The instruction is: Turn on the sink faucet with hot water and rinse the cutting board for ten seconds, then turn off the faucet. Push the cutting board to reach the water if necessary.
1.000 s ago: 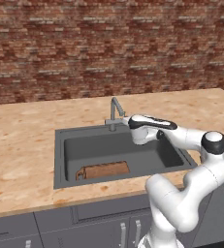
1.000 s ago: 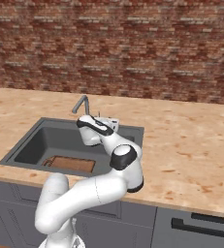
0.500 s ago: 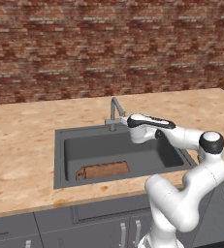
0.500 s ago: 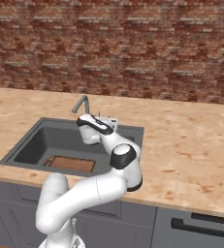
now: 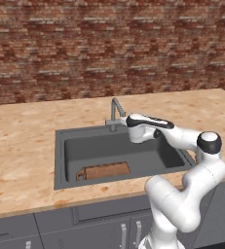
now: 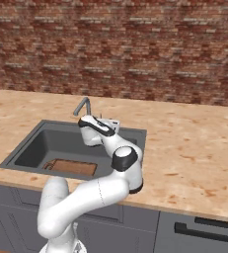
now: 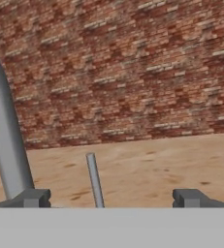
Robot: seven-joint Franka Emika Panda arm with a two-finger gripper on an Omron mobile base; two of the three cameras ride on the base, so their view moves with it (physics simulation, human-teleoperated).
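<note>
Item: gripper (image 7: 111, 198) — fingers spread wide apart, nothing between them; hand held level at the back rim of the sink (image 5: 60, 160), pointing toward the brick wall (image 5: 109, 48)

Item: sink faucet (image 5: 116, 113) — stands on the rear rim, no water running. In the hand view its thick spout (image 7: 4, 140) rises at the left, just outside the left fingertip (image 7: 33, 197), and the small side lever (image 7: 95, 180) stands as a thin near-upright rod between the two fingertips, left of centre. Long axis of lever: roughly vertical in that view. Lever lies straight ahead of the open fingers, near; whether a finger already touches it cannot be told, since the rod's foot is cut off at the bottom

Item: cutting board (image 5: 104, 171) — flat on the basin floor at the front, handle end to the left, well apart from the spout
</note>
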